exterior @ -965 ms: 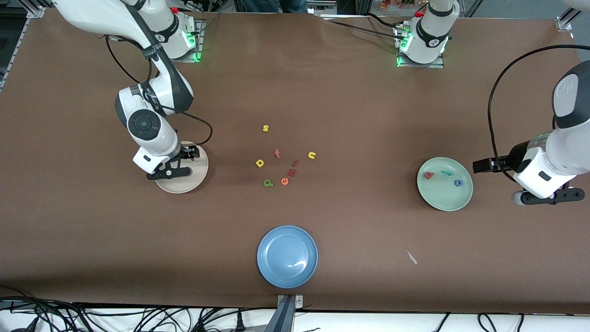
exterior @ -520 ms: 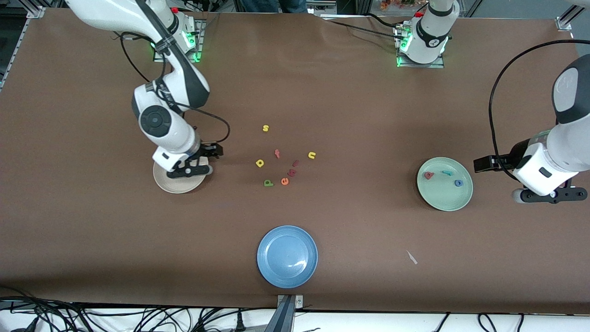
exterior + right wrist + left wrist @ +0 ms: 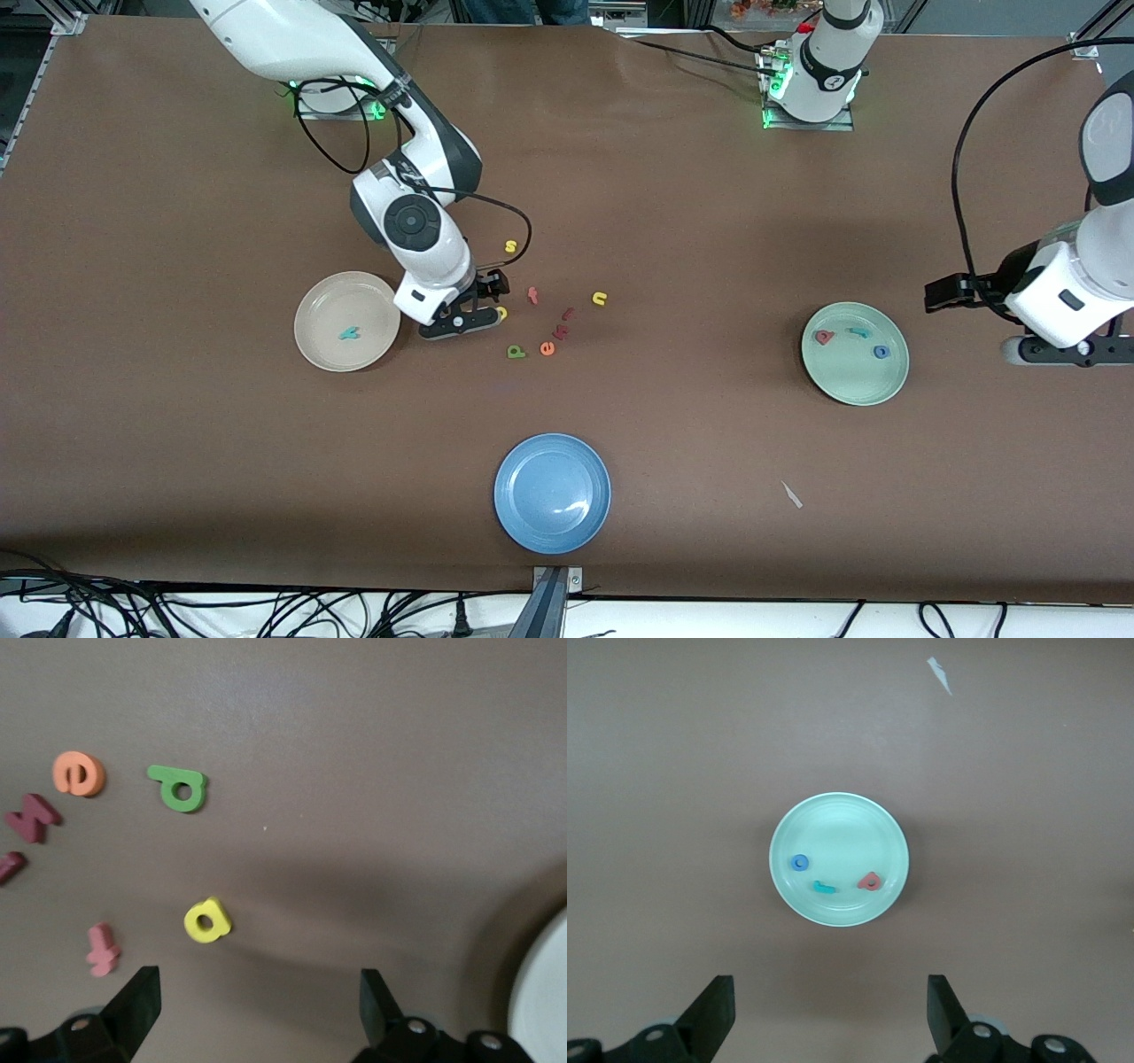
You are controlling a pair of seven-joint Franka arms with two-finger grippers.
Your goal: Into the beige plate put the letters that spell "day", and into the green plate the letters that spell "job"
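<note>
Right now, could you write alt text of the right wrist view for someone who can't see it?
The right gripper, fingers open, hangs over a brown table just short of a yellow "a". Around it lie a green "d", an orange "e", a pink letter and dark red letters; the beige plate peeks in at one edge.

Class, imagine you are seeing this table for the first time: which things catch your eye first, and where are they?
The right gripper hangs open over the yellow "a" at the edge of the scattered letters mid-table. Toward the left arm's end, the green plate holds three letters, with the left gripper open beside it. The blue plate lies nearest the front camera.
</note>
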